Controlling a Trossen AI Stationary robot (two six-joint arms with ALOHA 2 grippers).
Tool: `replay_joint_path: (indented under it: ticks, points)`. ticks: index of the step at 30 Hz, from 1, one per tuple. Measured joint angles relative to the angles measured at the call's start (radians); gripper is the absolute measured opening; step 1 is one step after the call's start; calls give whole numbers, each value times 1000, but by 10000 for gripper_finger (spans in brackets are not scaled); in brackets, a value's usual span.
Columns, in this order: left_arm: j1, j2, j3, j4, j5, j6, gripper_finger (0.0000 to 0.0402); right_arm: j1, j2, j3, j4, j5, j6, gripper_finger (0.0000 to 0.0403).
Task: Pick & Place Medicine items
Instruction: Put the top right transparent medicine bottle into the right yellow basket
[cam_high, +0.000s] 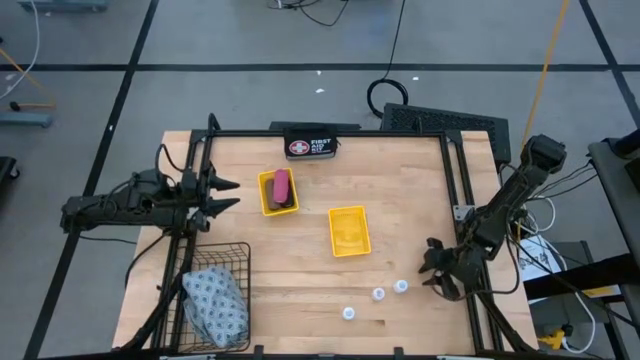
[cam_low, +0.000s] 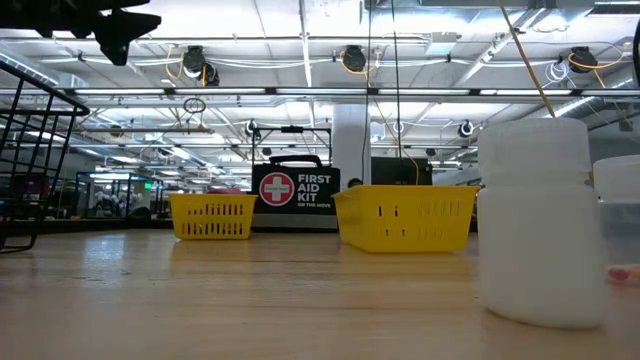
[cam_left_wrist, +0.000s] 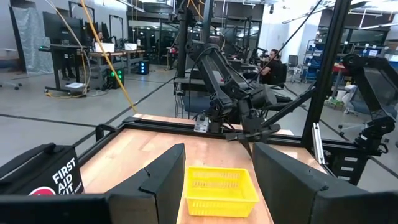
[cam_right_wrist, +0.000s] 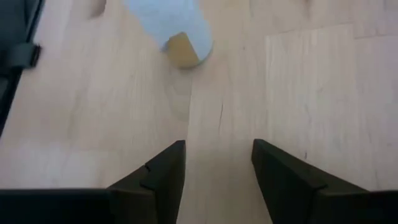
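Pale butcher-block table (cam_high: 300, 290) framed in black rail, bright workshop hall beyond. Grey-blue pouch (cam_high: 215, 305) in wire basket (cam_high: 240, 255) at near left corner. Three white containers (cam_high: 379, 294) near right gripper (cam_high: 437, 272), jaws parted, empty. Left gripper (cam_high: 222, 194) likewise parted over left edge.

Pale blond wood-grain tabletop (cam_high: 300, 260), black metal frame round edges. Two bright yellow rectangular plastic trays w/ slotted walls: one (cam_high: 278, 192) holding pink flat bar (cam_high: 282, 184) and brown oblong item beside it, other (cam_high: 348, 230) plain yellow inside. Black soft case (cam_high: 311, 147) w/ white "First Aid Kit" lettering, red-and-white cross badge. Three tiny white round containers (cam_high: 378, 294) on wood. Grey-blue soft pouch (cam_high: 216, 305), white diamond-ish pattern, in black wire basket (cam_high: 205, 262). Both arms dark, near-black; grippers (cam_high: 226, 194), (cam_high: 433, 272) black too.
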Motion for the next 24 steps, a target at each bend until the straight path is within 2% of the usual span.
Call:
replay_joint_path:
  ticks: [4,8,12,15,20,24]
  points:
    - [0,0,0,0,0,-3,198,0,13,-66,167,91,-63,180]
    - [0,0,0,0,0,-2,198,-11,49,-158,408,144,-121,208]
    - [0,0,0,0,0,-2,198,-23,97,-188,473,144,-116,254]
    - [0,0,1,0,0,-2,198,-23,122,-165,514,138,-177,279]
    - [0,0,1,0,0,-2,198,-24,123,-47,402,101,-341,279]
    - [0,0,1,0,0,-1,198,-31,119,112,130,77,-402,262]
